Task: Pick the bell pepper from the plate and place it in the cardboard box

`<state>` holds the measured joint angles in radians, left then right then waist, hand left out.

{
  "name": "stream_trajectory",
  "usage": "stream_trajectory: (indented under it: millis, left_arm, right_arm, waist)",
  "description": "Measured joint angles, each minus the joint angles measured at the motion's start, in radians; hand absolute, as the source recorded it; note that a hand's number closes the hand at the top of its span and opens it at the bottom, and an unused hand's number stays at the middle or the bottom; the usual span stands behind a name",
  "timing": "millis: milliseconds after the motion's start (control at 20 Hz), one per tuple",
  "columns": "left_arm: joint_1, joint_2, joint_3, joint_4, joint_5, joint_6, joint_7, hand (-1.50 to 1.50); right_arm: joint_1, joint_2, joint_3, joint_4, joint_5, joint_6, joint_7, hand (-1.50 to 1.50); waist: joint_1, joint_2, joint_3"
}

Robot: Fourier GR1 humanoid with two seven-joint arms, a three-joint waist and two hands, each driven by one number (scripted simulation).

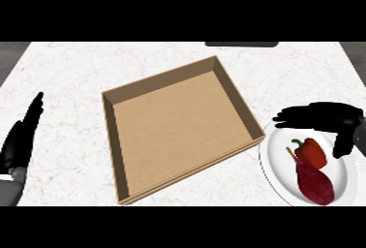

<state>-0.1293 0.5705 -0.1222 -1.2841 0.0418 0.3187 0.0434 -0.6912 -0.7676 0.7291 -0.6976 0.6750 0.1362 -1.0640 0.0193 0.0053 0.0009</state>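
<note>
A red bell pepper point(310, 152) with a green stem lies on the white plate point(275, 162) at the lower right, touching a dark red oblong vegetable point(315, 182) just below it. My right hand point(323, 117) hovers over the plate's far edge, fingers stretched left and thumb hanging down beside the pepper, holding nothing. The open cardboard box point(178, 127) sits in the middle of the counter, nothing in it. At the left edge my left hand point(22, 138) rests open, fingers pointing up.
The marble counter point(85, 68) spreads around the box. A dark flat object point(241, 44) lies at the far edge, top centre. The plate almost touches the box's right corner.
</note>
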Motion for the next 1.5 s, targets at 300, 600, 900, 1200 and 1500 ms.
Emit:
stream_trajectory:
  millis: [300,600,900,1200,1500]
  left_arm:
    - [0.023,0.003,0.024,-0.010,0.003,-0.017,-0.009,0.00]
    - [0.023,-0.013,0.028,-0.010,-0.009,-0.018,0.004,0.00]
    - [0.026,-0.020,0.047,-0.009,-0.024,-0.029,0.004,0.00]
    - [0.017,-0.028,0.074,-0.018,-0.043,-0.052,0.023,0.00]
    - [0.027,-0.051,0.086,-0.019,-0.069,-0.056,0.016,0.00]
  right_arm:
    - [0.012,-0.016,0.012,-0.030,-0.016,-0.003,-0.024,-1.50]
    - [0.042,-0.038,0.031,-0.098,-0.044,-0.006,-0.037,-1.50]
    - [0.073,-0.093,0.041,-0.183,-0.019,-0.005,-0.013,-1.50]
    - [0.113,-0.055,0.030,-0.188,0.050,-0.005,0.029,-1.50]
    - [0.145,0.013,-0.041,-0.182,0.063,-0.062,0.042,1.50]
  waist:
    - [-0.005,-0.003,0.000]
    - [-0.013,-0.004,-0.001]
    - [-0.017,-0.006,-0.001]
    - [-0.015,-0.005,-0.001]
    - [-0.015,-0.009,-0.005]
